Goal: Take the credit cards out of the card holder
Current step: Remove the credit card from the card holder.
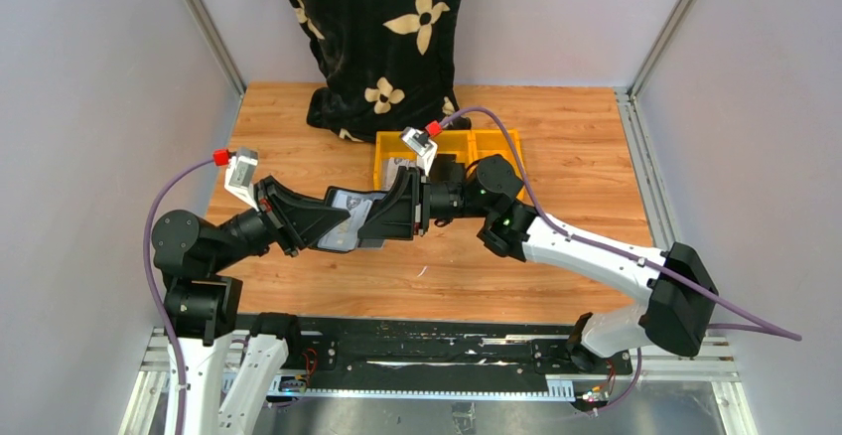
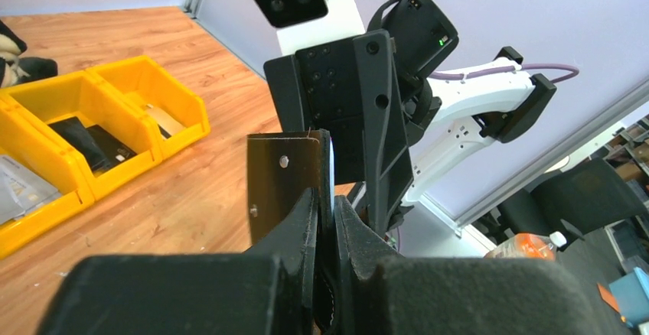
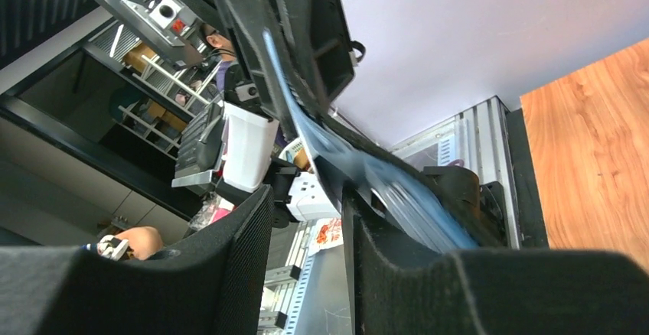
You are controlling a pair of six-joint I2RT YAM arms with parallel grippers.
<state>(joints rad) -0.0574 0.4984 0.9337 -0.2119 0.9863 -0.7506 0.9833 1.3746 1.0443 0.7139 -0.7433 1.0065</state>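
No word, number or brand name can be read in any view. The credit cards (image 1: 398, 166) in the yellow bins (image 1: 489, 140), toward twelve o'clock on the table, carry only small marks too fine to make out, and so does the inside of the card holder (image 1: 348, 218) at the table's centre. The black cloth (image 1: 397, 38) at twelve o'clock bears pale flower shapes but no letters, and the red-and-white packet (image 3: 327, 234) at six o'clock in the right wrist view has only blurred print.

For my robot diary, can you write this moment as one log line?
left hand: shut on card holder | right hand: open beside it | yellow bin: card inside
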